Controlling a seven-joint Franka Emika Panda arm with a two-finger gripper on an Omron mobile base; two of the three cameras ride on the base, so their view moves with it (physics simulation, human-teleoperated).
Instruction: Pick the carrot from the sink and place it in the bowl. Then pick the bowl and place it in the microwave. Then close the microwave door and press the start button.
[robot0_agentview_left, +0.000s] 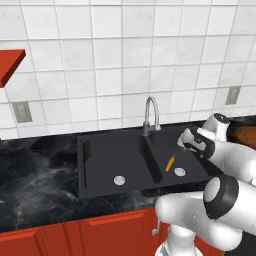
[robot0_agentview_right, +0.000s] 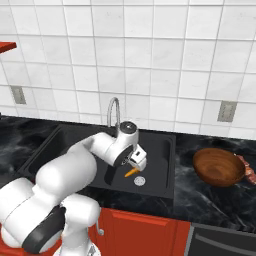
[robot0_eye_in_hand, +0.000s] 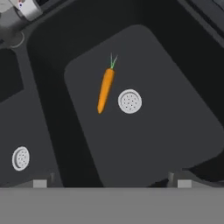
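Right base view: black marble tabletop (robot0_agentview_right: 210, 200) under white tiled wall (robot0_agentview_right: 150, 60); carrot (robot0_agentview_right: 131, 172) in the sink (robot0_agentview_right: 160, 165), bowl (robot0_agentview_right: 218, 167) right, open claw (robot0_agentview_right: 138, 161) above.

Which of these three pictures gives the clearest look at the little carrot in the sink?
The hand view: the carrot lies whole and unblocked on the basin floor beside a round drain, green top visible. In the left base view it is a small orange sliver near the arm. In the right base view the gripper partly covers it.
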